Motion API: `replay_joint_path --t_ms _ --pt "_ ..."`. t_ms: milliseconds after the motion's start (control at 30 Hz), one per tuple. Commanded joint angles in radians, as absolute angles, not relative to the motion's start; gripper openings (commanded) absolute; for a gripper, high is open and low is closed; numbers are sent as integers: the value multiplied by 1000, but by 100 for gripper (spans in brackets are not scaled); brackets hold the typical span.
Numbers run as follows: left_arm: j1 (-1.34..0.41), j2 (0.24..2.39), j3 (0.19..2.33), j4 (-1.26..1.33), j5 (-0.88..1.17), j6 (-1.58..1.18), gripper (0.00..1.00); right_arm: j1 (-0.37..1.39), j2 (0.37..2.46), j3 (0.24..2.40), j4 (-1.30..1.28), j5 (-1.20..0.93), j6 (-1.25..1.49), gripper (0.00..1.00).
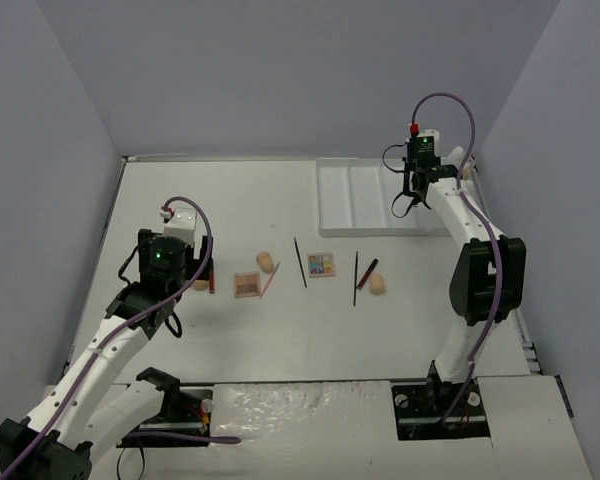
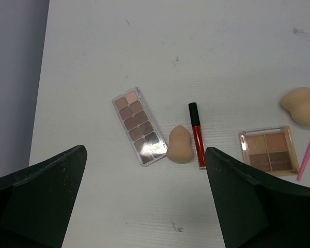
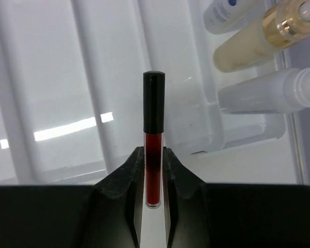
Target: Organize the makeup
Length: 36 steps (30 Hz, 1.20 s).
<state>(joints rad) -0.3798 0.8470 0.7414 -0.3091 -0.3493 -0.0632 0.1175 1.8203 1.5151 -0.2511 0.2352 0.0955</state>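
The makeup is only partly sorted, as far as I can judge. Three bottles point(image 3: 258, 49), two white and one amber, lie side by side in one compartment of the white tray point(image 1: 327, 210), which stands at the far right part of the surface point(image 1: 180, 190). The right end effector point(image 3: 154, 155) is clenched on a lipstick tube point(image 3: 154, 111) with a red body and a black cap. It holds this tube over the long compartments of the tray, near the bottles; whether the tube touches the tray floor I cannot tell. I think this tube is the item now being put away. Most of the work is not yet done, because many items lie loose on the surface in front of the tray. The left end effector point(image 2: 145, 152) is released, with its fingers wide apart, and hovers over a long palette point(image 2: 138, 126), a peach sponge point(image 2: 179, 145) just beside it and a second lipstick tube point(image 2: 197, 135). More to the middle lie a brown square palette point(image 1: 247, 284), a pink pencil point(image 1: 270, 281), a second sponge point(image 1: 265, 262), a black pencil point(image 1: 300, 262), a colourful palette point(image 1: 321, 264), another black pencil point(image 1: 356, 277), a third lipstick tube point(image 1: 368, 272) and a third sponge point(image 1: 378, 284). All of these, I judge, wait for a place in the tray.
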Motion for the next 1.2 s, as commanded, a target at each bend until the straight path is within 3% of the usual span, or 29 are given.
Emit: replay_joint_path --t_ms 0,300,433,500,700,867,1167 --pt "-384 842 776 -256 -370 -51 97 37 1980 1692 -281 304 11 0" --pt "-381 856 776 -258 -368 -39 97 -29 2229 1888 -279 202 -57 0" --pt "-380 859 773 -257 -370 -37 97 -31 2268 1904 -279 199 -67 7" --pt "-382 865 775 -259 -368 -36 97 -31 2269 1904 -278 195 -67 17" --pt "-380 867 781 -264 -362 -40 97 -30 2191 1866 -279 190 -30 43" --pt "-380 861 784 -264 -364 -43 97 27 2007 1759 -283 150 129 47" --pt "-380 843 788 -269 -370 -52 97 291 1723 1321 -265 213 434 53"
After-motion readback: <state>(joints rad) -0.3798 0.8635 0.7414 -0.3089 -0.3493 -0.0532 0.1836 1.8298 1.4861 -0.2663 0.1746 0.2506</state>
